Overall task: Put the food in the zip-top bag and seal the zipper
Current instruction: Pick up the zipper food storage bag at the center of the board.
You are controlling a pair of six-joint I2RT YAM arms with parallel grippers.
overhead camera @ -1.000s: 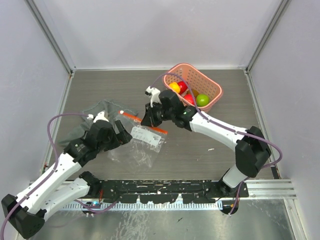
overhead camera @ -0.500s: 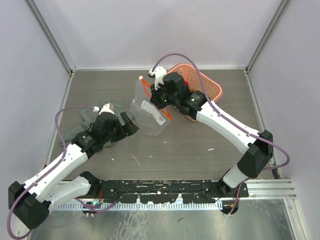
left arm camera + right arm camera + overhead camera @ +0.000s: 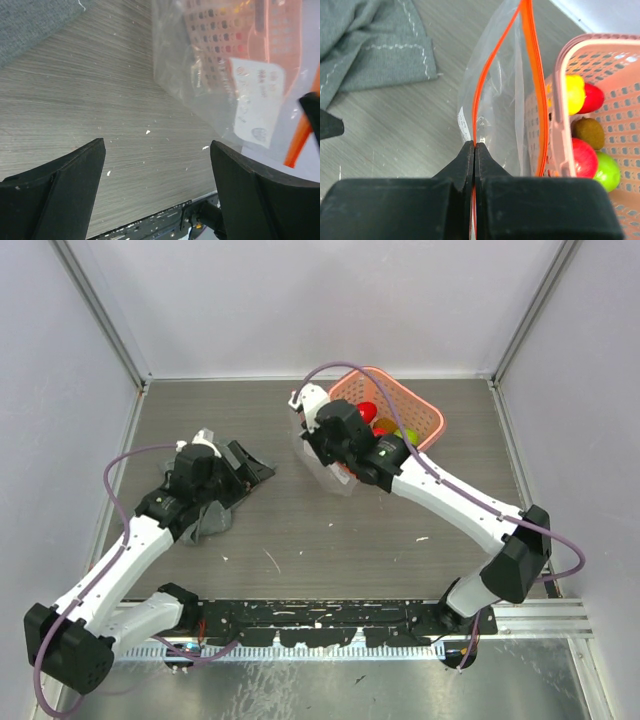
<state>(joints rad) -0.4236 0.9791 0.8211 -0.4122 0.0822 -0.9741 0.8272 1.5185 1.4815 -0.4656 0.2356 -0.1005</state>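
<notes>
The right gripper is pressed together on one lip of the zipper. It holds the clear bag up off the worktop, just beside the pink basket. The bag's mouth gapes with its two orange lips apart, and the far lip looks to lie against the basket's near rim. The left gripper has its fingers spread wide with nothing between them. It sits near the grey cloth and apart from the bag.

The step in hand appears to be readying the bag for loading, since the fruit all lies in the basket. To do it well, the right gripper should hold its lip firm and level so the mouth gapes wide. The free left gripper would then bring one fruit at a time and drop it through the gap without snagging the film. A one-lip hold lets the bag swing, so slow moves suit.

Only the right wrist view shows the pinch on the lip and the open mouth. The left wrist view best shows the white label on the bag's side. The overhead view places both arms, but there the right arm hides most of the bag. The slider tab cannot be made out in any view.
</notes>
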